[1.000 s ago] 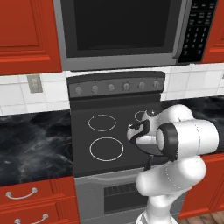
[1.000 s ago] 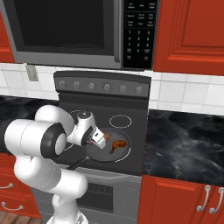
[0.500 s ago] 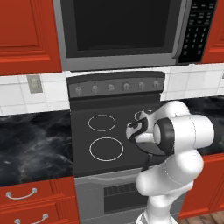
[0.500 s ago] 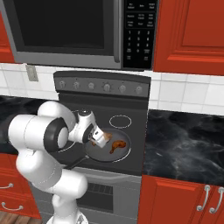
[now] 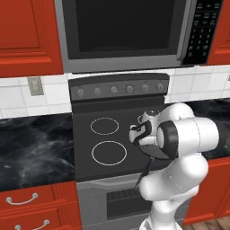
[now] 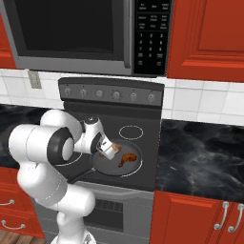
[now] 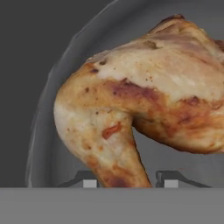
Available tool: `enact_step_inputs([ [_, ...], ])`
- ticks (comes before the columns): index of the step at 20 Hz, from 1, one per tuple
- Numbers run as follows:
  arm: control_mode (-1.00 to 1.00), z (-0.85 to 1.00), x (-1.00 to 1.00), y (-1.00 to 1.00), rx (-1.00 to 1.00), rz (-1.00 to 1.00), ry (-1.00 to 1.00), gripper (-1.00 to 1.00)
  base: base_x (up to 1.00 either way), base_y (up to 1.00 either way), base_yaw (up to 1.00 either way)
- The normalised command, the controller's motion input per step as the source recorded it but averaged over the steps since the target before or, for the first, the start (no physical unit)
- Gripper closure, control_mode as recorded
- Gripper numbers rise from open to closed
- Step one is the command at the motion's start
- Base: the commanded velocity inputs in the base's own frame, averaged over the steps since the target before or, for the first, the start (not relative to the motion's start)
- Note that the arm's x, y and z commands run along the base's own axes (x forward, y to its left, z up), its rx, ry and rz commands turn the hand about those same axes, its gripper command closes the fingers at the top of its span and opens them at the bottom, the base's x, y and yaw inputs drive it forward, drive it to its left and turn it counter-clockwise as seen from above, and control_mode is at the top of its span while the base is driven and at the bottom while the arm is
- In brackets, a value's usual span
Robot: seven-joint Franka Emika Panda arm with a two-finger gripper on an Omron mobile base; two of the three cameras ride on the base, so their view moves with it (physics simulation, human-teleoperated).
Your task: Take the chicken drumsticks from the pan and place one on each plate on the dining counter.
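Observation:
The black pan (image 6: 136, 167) sits on the stove's front right burner, its thin handle (image 6: 80, 177) pointing toward the stove front. Two golden-brown drumsticks lie in it: one (image 6: 127, 158) near the middle, the other (image 6: 115, 148) right at my gripper (image 6: 107, 151). In the hand view that drumstick (image 7: 131, 109) looms very close over the grey pan rim (image 7: 40, 118). Its narrow end runs down between my two fingertips (image 7: 89, 182), which stand apart on either side with a gap to the meat. The gripper is open. In the left base view my arm covers most of the pan, and just its handle (image 5: 144, 172) and part of its near side show.
The black stove top (image 5: 105, 143) has two ringed burners on the left and a knob panel (image 5: 119, 88) behind. A microwave (image 6: 71, 33) hangs above. Black marble worktops (image 6: 205, 152) on red cabinets flank the stove.
The gripper has edged a little toward the back of the stove and closer over the near drumstick in the pan. The pan has turned a little, its handle swinging to the left, and both drumsticks have shifted slightly with it.

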Motion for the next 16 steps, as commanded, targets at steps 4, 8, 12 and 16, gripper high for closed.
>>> enact_step_inputs([
  [4, -1.0, 0.42, -0.56, -0.15, 0.02, 0.01, -0.15, 1.0, 0.0, 0.0, 0.0],
  [8, -1.0, 0.89, -0.83, -0.19, 0.0, 0.12, -0.11, 1.0, 0.0, 0.0, 0.0],
  [12, -1.0, 1.0, -0.99, -0.23, 0.0, 0.14, -0.13, 1.0, 0.0, 0.0, 0.0],
  [16, -1.0, 1.0, -1.0, -0.21, -0.01, 0.05, -0.21, 1.0, 0.0, 0.0, 0.0],
])
